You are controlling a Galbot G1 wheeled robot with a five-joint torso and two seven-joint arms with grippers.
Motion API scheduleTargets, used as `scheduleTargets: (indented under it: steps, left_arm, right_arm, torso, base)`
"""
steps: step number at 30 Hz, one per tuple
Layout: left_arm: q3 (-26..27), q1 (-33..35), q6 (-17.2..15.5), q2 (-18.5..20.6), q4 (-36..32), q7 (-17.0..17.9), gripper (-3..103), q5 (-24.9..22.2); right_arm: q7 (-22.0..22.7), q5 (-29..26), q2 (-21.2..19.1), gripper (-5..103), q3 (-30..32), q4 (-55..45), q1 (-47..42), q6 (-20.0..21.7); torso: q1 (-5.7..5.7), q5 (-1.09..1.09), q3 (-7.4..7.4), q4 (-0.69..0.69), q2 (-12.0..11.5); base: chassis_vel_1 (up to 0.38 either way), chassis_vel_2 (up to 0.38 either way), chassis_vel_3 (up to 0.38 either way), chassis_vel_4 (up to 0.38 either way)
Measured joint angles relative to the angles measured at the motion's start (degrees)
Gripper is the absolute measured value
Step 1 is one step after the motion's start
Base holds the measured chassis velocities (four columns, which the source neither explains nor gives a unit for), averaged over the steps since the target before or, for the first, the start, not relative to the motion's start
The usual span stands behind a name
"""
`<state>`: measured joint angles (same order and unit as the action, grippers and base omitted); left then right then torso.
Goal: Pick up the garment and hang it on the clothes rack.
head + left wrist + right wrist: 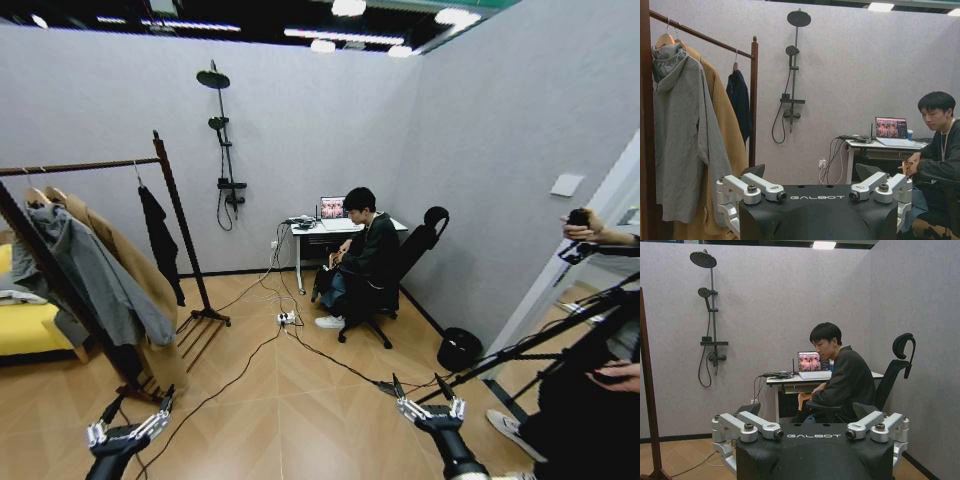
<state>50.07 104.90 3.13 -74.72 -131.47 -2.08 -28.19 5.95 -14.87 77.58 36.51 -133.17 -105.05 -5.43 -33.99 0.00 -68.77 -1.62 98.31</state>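
The black garment (160, 240) hangs on a thin hanger from the top bar of the dark wooden clothes rack (181, 228), close to its right post. In the left wrist view the garment (738, 102) hangs beside that rack post (754, 100). My left gripper (138, 402) is low at the front left, open and empty, well short of the rack. My right gripper (420, 385) is low at the front right, also open and empty. Each wrist view shows its own gripper, left (810, 172) and right (807, 410), spread wide over the floor.
A grey jacket (90, 270) and a tan coat (135, 270) hang further left on the rack. Cables and a power strip (286, 318) cross the wooden floor. A desk (312, 232) and office chair (415, 250) stand at the back, with a black bin (459, 350) and tripod legs (540, 345) on the right.
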Motion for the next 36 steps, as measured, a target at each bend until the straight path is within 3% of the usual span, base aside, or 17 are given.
scheduleTargets:
  steps: [36]
  left_arm:
    - [0.0,0.0,0.0,0.0,0.0,0.0,100,0.0]
  right_arm:
    - [0.0,0.0,-0.01,100,0.01,0.0,0.0,0.0]
  torso:
    - [0.0,0.0,0.0,0.0,0.0]
  base:
    - [0.0,0.0,0.0,0.0]
